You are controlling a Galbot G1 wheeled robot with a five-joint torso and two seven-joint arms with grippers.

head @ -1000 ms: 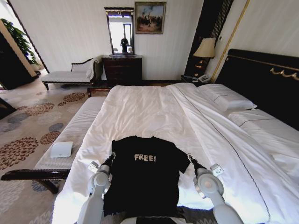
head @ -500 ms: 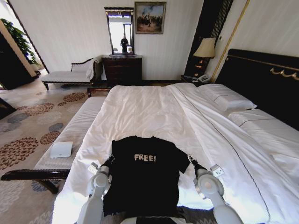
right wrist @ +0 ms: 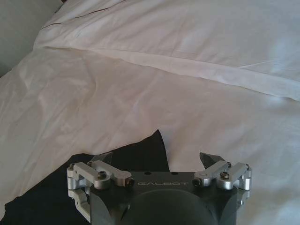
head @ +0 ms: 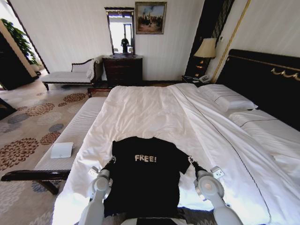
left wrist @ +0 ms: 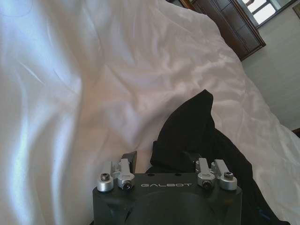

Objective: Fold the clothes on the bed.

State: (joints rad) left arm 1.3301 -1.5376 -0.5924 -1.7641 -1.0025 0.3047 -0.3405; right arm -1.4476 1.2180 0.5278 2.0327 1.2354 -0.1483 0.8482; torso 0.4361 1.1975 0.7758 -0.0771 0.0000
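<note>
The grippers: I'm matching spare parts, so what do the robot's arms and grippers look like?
Both arms are rounded, silver-grey shells with a small white tag near each wrist. The left gripper and right gripper each have a matte black body marked "GALBOT", silver metal linkages with dark screws, and dark pointed fingers.

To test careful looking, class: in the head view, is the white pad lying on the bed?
No: the white pad lies on the pale bench beside the bed.
</note>
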